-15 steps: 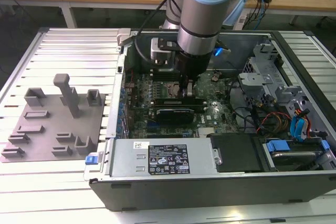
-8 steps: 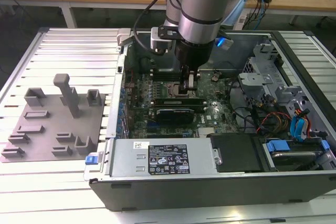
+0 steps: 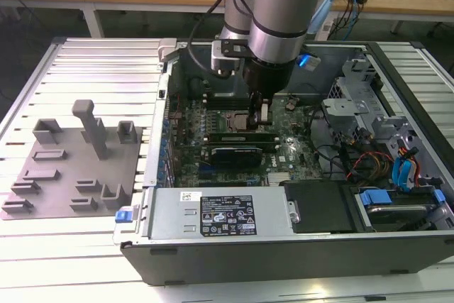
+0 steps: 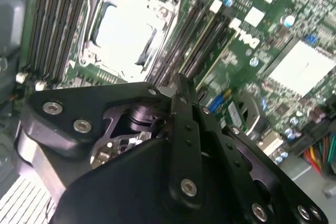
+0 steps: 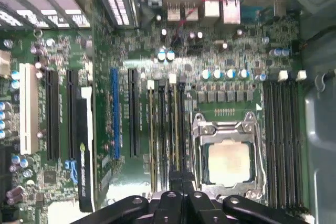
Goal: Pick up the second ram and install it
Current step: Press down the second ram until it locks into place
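The gripper (image 3: pixel 263 113) is reaching down inside the open computer case (image 3: pixel 213 243), its fingers (image 4: pixel 181 108) drawn narrow together just over the memory slots (image 5: pixel 167 129) beside the processor socket (image 5: pixel 227 158). The second ram (image 3: pixel 245 135) is sitting in a slot on the motherboard (image 3: pixel 284 164), directly beneath the gripper.

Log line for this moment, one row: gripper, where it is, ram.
gripper: inside case, low over motherboard | by memory slots beside CPU socket | ram: in motherboard slot, not held
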`<state>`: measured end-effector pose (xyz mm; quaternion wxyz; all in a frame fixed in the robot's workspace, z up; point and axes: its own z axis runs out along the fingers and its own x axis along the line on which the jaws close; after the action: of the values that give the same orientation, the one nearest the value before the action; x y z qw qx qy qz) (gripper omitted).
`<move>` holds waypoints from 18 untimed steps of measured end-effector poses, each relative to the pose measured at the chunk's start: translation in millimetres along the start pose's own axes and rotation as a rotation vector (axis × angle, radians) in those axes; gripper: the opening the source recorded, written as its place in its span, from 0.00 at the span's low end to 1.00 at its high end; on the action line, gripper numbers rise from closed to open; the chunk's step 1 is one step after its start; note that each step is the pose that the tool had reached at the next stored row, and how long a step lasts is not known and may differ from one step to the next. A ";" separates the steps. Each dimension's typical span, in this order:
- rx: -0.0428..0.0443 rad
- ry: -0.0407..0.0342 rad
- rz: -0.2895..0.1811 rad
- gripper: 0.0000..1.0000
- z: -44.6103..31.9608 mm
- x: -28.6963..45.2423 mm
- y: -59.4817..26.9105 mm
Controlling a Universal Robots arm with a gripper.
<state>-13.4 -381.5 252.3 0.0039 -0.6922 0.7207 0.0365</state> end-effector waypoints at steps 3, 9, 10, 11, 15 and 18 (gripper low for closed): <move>-0.0017 0.0001 0.000 0.08 8.7 -1.0 -18.6; -0.0036 0.0006 -0.001 0.08 21.0 -2.9 -31.9; -0.0035 0.0007 -0.001 0.08 21.8 -2.8 -32.0; -0.0037 0.0006 -0.001 0.08 21.9 -2.8 -32.0; 0.0005 0.0000 -0.002 0.08 18.0 -2.9 -26.5; 0.0129 -0.0004 -0.002 0.08 19.0 -1.9 -1.3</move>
<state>-12.8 -378.5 233.4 0.0085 -0.6930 0.7202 0.0320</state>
